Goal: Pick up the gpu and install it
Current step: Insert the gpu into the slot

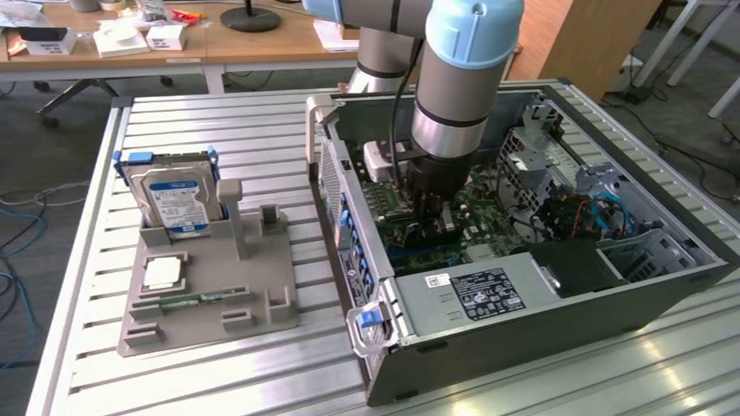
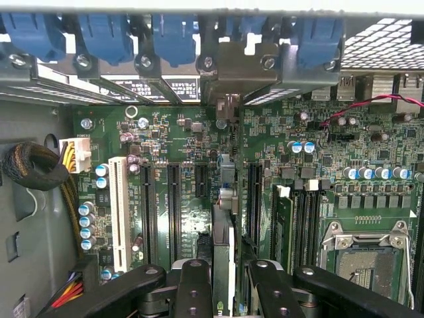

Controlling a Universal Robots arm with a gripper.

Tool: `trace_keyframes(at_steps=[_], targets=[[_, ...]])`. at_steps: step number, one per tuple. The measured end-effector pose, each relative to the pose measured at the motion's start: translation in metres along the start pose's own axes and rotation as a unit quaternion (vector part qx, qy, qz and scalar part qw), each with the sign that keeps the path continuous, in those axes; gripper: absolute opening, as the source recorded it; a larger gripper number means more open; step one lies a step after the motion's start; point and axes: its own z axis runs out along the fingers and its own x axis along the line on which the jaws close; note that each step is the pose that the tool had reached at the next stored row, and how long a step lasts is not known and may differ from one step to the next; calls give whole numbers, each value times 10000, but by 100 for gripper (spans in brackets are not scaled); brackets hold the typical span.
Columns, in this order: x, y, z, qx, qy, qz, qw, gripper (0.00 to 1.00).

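Observation:
The gpu (image 2: 224,245) is seen edge-on as a thin dark card standing upright over the motherboard (image 2: 179,132). It lies in line with one of the black expansion slots, and its metal end (image 2: 228,109) reaches the case's rear wall under the blue latches. My gripper (image 2: 228,291) is shut on it, one black finger (image 2: 193,288) on each side of the card. In the exterior view the gripper (image 1: 431,221) is low inside the open computer case (image 1: 532,329), just above the green board. Whether the card's edge sits down in the slot is hidden.
Black slots (image 2: 173,212) and a white slot (image 2: 119,205) flank the card, with memory slots and the processor socket (image 2: 368,258) further along. A cable bundle (image 2: 33,165) lies beside the board. Outside the case, a grey fixture (image 1: 208,303) holds a hard drive (image 1: 173,199) and a memory stick (image 1: 191,299).

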Motion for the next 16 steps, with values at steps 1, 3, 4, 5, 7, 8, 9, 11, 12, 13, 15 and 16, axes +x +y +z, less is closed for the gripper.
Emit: trace_keyframes(at_steps=[1,3,4,5,7,8,9,11,12,13,15,16], targets=[[1,2,0,1,0,0,10000,26],[2,6,1,3,0,0,10000,26],[3,8,1,4,0,-1,10000,26],[3,9,3,4,0,-2,10000,26],[4,11,6,5,2,-3,10000,26],[4,12,8,6,2,-4,10000,26],[4,12,11,6,1,-5,10000,26],[4,12,18,7,-1,-7,10000,26],[4,14,23,7,-3,-7,10000,26],[4,14,25,7,0,-8,10000,26],[4,14,27,6,1,-10,10000,26],[5,14,29,7,2,-11,10000,26]])
